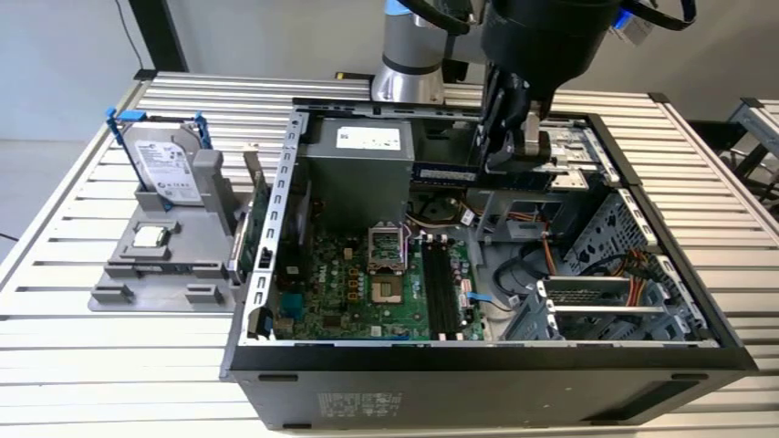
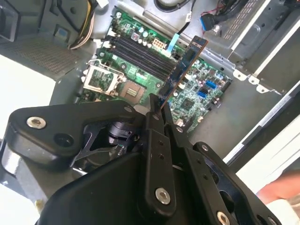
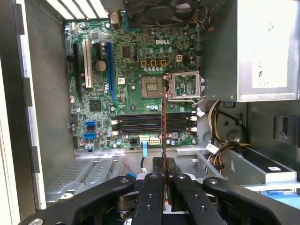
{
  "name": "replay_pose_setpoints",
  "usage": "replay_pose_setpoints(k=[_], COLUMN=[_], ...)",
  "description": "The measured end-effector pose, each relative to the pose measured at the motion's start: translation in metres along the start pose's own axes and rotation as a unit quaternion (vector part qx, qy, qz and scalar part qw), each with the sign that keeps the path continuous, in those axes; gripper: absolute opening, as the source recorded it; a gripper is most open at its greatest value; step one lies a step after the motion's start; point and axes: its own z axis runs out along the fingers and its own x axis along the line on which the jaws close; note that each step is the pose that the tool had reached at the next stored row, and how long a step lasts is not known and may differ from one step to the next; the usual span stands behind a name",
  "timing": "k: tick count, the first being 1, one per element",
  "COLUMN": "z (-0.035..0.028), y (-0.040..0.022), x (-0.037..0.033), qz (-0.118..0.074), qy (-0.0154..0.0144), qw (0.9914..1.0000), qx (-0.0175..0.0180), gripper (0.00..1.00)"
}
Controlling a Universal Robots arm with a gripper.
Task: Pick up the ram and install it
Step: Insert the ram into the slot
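My fingers pinch the ram above the motherboard, picked up but not yet seated in its black slots.

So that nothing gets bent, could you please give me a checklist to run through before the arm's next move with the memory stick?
1. Long, thin dark-blue memory stick clamped in the gripper: ok.
2. Black memory slots on the green motherboard empty: ok.
3. Stick lined up along the slots: not ok, it lies across them in both wrist views.
4. White slot latches open: cannot tell.
5. Stick clear of the dark metal case walls: ok.
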Motion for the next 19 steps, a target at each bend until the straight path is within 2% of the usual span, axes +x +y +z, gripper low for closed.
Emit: replay_pose_setpoints(k=[2,5,10,14,17,19], z=[0.0,0.0,0.0,0.0,0.0,0.0], y=[0.0,0.0,0.0,0.0,0.0,0.0], x=[0.0,0.0,0.0,0.0,0.0,0.0], qz=[0.018,0.043,0.084,0.116,0.139,0.155], qy=[0.0,0.0001,0.0003,0.0006,0.0009,0.0011], qw=[0.99984,0.99906,0.99644,0.99326,0.99026,0.98796], qx=[0.0007,0.0016,0.0032,0.0044,0.0053,0.0059], gripper=[0.0,0.0,0.0,0.0,0.0,0.0])
